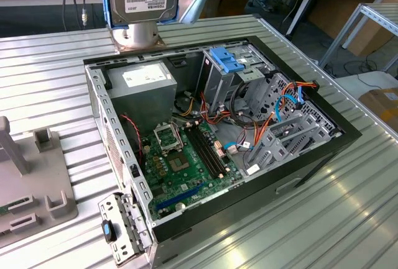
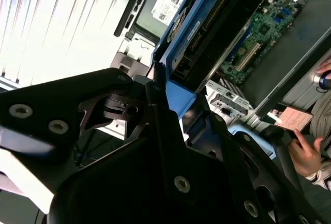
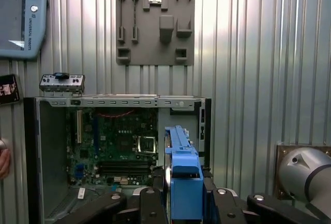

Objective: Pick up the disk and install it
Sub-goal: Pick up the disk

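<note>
Claw (image 3: 183,208) is clamped on the disk (image 3: 183,164) — black jaws press the blue carrier from both sides, lower centre of the first wrist view. The disk is off the ribbed tabletop (image 1: 348,219), held in the air. In the exterior view it sits top centre, upright, flat face and white label to the camera, above the upper-left rim of the open computer case (image 1: 99,113). The drive cage with the blue flap (image 1: 227,61) lies lower right of the disk in that frame, well apart from it.

In the first wrist view the disk shows edge-on, long axis running out from the claw toward the case in mid-frame, just right of the green board (image 3: 121,141).

Writing: a printed label on the disk, a sticker on the grey power supply (image 1: 144,77), print on the pendant (image 3: 20,17) at upper left of the first wrist view — none read off. A person's hand (image 2: 305,154) is at the right edge of the second wrist view, apart from the disk.
</note>
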### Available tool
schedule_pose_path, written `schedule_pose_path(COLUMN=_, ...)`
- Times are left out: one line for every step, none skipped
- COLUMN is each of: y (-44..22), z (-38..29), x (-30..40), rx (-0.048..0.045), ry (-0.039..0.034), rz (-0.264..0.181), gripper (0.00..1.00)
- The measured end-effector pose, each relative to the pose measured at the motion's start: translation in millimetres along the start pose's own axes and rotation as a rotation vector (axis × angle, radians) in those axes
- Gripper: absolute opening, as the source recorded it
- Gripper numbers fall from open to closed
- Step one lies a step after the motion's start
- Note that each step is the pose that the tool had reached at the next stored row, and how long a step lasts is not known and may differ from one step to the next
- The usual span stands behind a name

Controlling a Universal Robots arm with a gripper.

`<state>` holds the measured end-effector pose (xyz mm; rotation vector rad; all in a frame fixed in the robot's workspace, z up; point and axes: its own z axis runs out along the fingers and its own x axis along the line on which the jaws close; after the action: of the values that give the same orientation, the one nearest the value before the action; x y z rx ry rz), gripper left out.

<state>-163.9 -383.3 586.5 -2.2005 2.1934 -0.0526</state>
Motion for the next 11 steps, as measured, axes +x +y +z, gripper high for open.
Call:
schedule_pose_path(y=-4.8, z=0.2, x=0.0, rx=-0.0001, ry=0.0001, rz=0.000, gripper=0.37)
schedule_pose_path(y=-9.4, z=0.4, x=0.0, rx=-0.0001, ry=0.0001, rz=0.000, gripper=0.37)
schedule_pose_path(y=-12.5, z=0.5, x=0.0, rx=-0.0001, ry=0.0001, rz=0.000, gripper=0.37)
schedule_pose_path(y=-17.8, z=0.8, x=0.0, rx=0.0000, ry=0.0001, rz=0.000, gripper=0.37)
schedule_pose_path(y=-24.9, z=1.2, x=0.0, rx=0.0000, ry=0.0000, rz=0.000, gripper=0.37)
schedule_pose_path(y=-28.9, z=1.4, x=0.1, rx=-0.0001, ry=0.0001, rz=0.000, gripper=0.37)
schedule_pose_path(y=-31.5, z=1.5, x=0.1, rx=0.0000, ry=0.0000, rz=0.000, gripper=0.37)
schedule_pose_path(y=-34.5, z=1.6, x=0.1, rx=-0.0001, ry=0.0001, rz=0.000, gripper=0.37)
schedule_pose_path(y=-37.9, z=1.8, x=0.1, rx=-0.0001, ry=0.0001, rz=0.000, gripper=0.37)
schedule_pose_path(y=-42.2, z=2.0, x=0.1, rx=0.0000, ry=0.0000, rz=0.000, gripper=0.37)
schedule_pose_path(y=-46.7, z=2.3, x=0.2, rx=0.0000, ry=0.0000, rz=0.000, gripper=0.37)
